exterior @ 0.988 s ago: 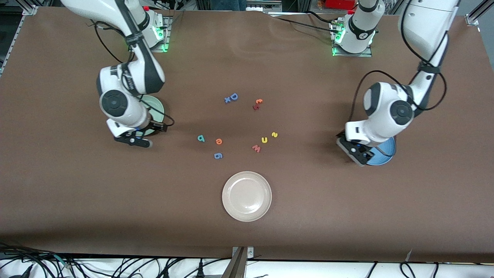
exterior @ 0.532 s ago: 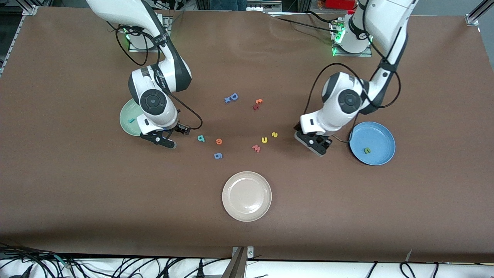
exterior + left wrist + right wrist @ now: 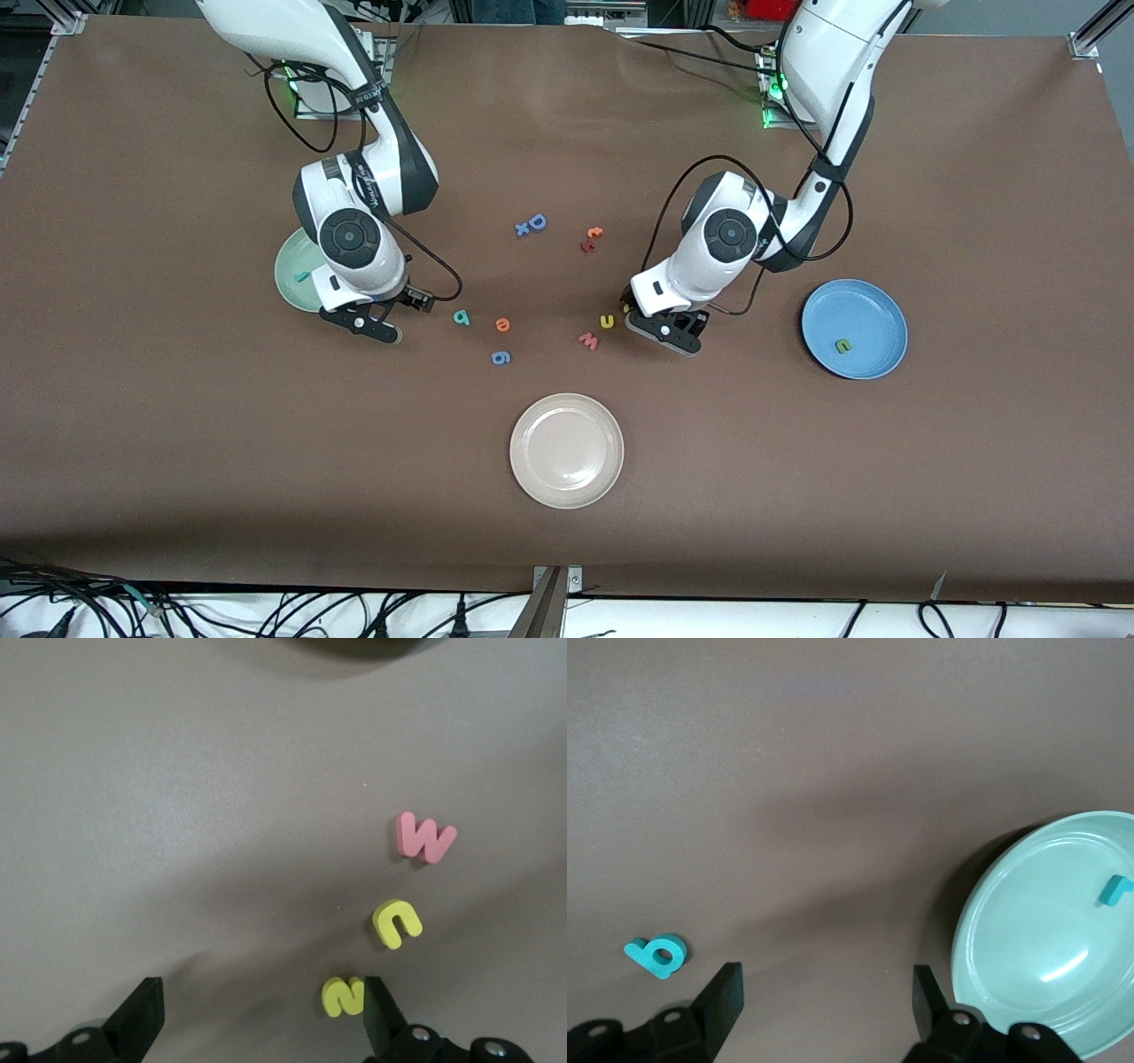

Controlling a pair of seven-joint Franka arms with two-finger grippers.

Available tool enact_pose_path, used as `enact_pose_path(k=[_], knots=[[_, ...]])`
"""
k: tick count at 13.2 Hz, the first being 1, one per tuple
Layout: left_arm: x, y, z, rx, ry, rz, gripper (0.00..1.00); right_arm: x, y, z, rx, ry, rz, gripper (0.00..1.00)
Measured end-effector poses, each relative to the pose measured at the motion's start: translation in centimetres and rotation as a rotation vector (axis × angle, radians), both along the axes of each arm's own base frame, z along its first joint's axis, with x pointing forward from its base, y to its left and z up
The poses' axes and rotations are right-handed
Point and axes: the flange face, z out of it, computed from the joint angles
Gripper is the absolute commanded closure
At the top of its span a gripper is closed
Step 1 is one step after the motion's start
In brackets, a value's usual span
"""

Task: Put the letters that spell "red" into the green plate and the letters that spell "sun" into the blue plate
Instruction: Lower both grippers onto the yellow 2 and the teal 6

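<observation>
Since half a second ago the left gripper (image 3: 664,335) has swung away from the blue plate (image 3: 877,306) toward the middle of the table, while the right gripper (image 3: 363,324) is hardly shifting beside the green plate (image 3: 288,275).

The only readable writing is the foam letters themselves. The left gripper is hanging low over the table with its fingers (image 3: 383,1020) spread wide and holding nothing; the yellow "s" (image 3: 343,997) is lying just inside one fingertip, with the yellow "u" (image 3: 398,924) and the pink "w" (image 3: 425,838) lying outside the gap. The olive "n" (image 3: 843,346) is sitting in the blue plate.

The right gripper is also standing wide open and empty; the teal "d" (image 3: 656,955) is lying outside its fingers, toward the orange "e" (image 3: 502,325). The teal "r" (image 3: 1116,889) is resting in the green plate.
</observation>
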Motion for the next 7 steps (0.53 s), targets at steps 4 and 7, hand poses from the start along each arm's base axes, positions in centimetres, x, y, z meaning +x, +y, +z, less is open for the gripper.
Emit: enact_pose_path(k=[4,7], knots=[[-1.8,-2.0,-1.8,0.015,0.048,0.098,0.13,0.0,0.0,0.0,-0.003,-0.004,-0.025,0.15],[-3.1,-3.3,-3.3,0.029,0.071,0.089,0.25,0.0,0.0,0.0,-0.004,-0.004,-0.027,0.15]])
